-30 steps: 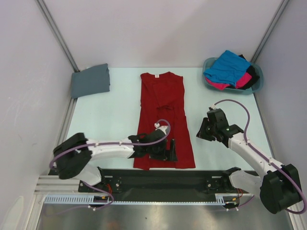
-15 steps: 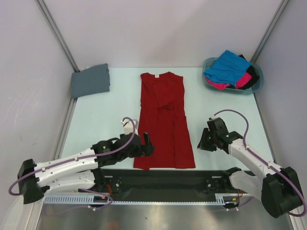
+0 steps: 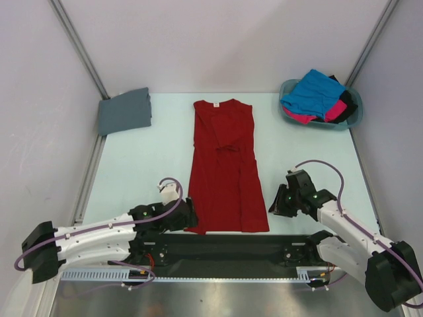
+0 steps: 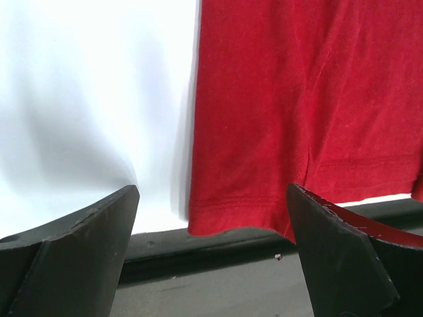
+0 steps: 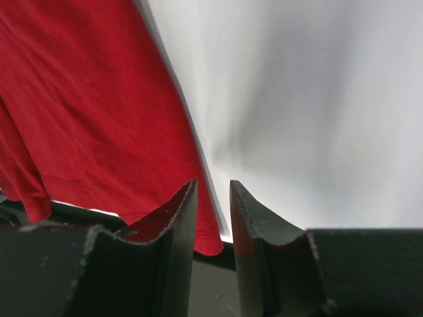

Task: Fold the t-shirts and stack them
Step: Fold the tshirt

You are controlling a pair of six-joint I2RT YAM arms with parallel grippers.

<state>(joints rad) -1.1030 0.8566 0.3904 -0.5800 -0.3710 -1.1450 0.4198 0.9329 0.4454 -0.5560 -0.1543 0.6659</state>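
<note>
With the deep red t-shirt (image 3: 225, 165) flat on the table (image 3: 145, 165), hem toward six o'clock, the left gripper (image 3: 188, 214) (spread wide) and right gripper (image 3: 275, 203) (barely parted, empty) should pinch both hem corners squarely together.

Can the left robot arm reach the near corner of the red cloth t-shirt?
Probably yes. The left gripper stands wide open right at the near left corner of the deep red cloth t-shirt, with nothing between them.

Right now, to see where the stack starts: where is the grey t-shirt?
In the top view the folded grey t-shirt lies at the table's far left corner, apart from the spread red t-shirt to its right.
</note>
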